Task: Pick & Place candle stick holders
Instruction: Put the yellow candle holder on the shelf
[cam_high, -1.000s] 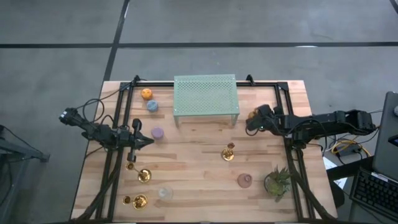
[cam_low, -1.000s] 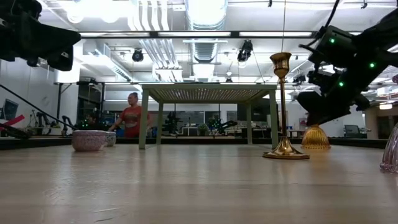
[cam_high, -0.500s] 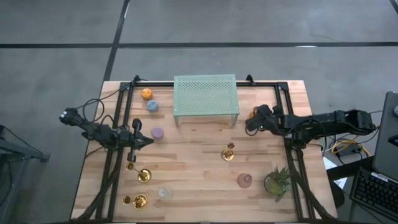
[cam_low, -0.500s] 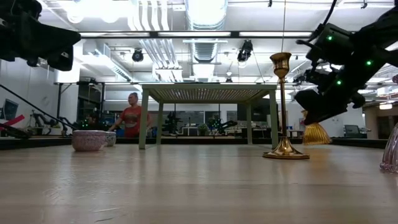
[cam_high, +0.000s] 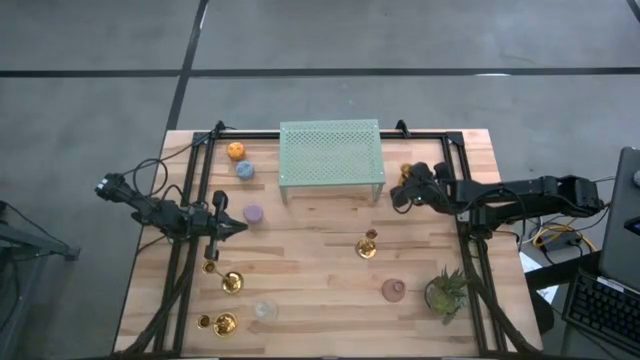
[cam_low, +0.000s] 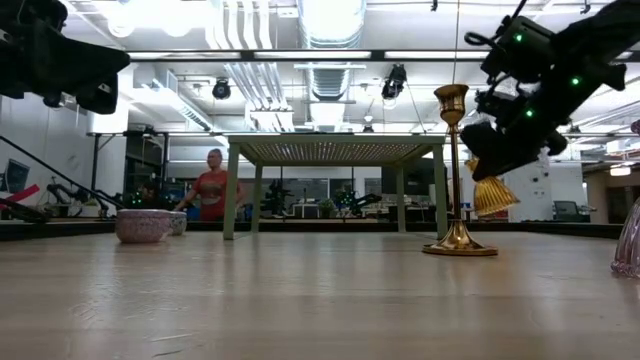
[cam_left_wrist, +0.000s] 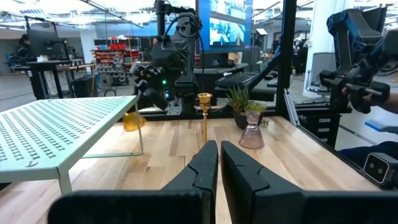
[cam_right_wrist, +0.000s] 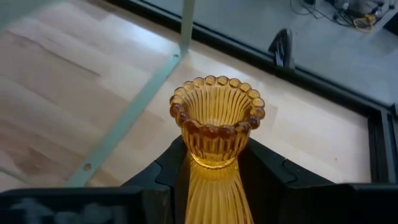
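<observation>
The amber glass holder (cam_right_wrist: 216, 127) is hanging above the table, just beside the green rack (cam_high: 331, 155). You are seeing the right gripper (cam_high: 403, 190) pinching it, and the left gripper (cam_high: 238, 227) is waiting with fingers pressed together near the purple cup (cam_high: 254, 213).

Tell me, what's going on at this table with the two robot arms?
The right pincer is shut on an amber ribbed glass holder and holds it clear of the wooden table, beside the pale green mesh rack. The left pincer is shut and empty, waiting on the other side. Other holders, such as a tall gold candlestick, stand on the table.
</observation>
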